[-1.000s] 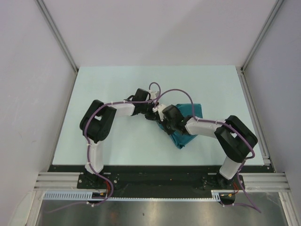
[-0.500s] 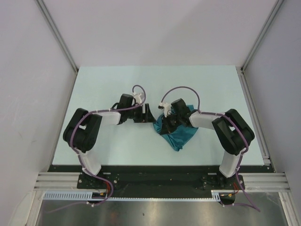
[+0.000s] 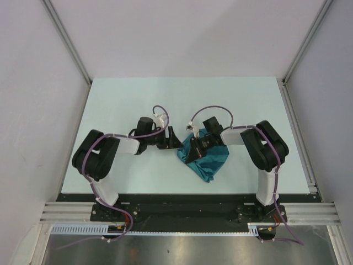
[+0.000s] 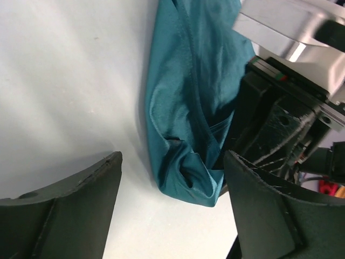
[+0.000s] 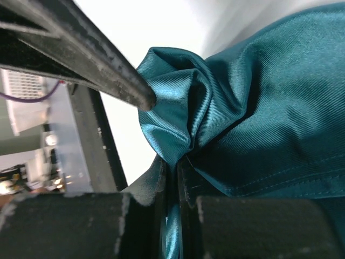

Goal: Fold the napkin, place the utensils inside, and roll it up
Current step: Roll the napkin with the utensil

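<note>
The teal napkin point(image 3: 208, 162) lies bunched on the table right of centre. It fills the right wrist view point(image 5: 259, 102) and hangs crumpled in the left wrist view point(image 4: 188, 108). My right gripper point(image 3: 191, 150) is shut on a pinched fold of the napkin's left edge point(image 5: 175, 156). My left gripper point(image 3: 172, 139) is open and empty just left of the napkin, its fingers point(image 4: 64, 199) apart on either side of the cloth's lower tip without touching it. No gold utensils show in any view.
The pale table point(image 3: 121, 99) is bounded by grey walls on three sides and a metal rail point(image 3: 182, 210) at the near edge. Both arms meet near the table's middle, purple cables looping above them.
My left arm has drawn back to the left and let go of the cloth. My right gripper has moved left, pulling the napkin along with it.
</note>
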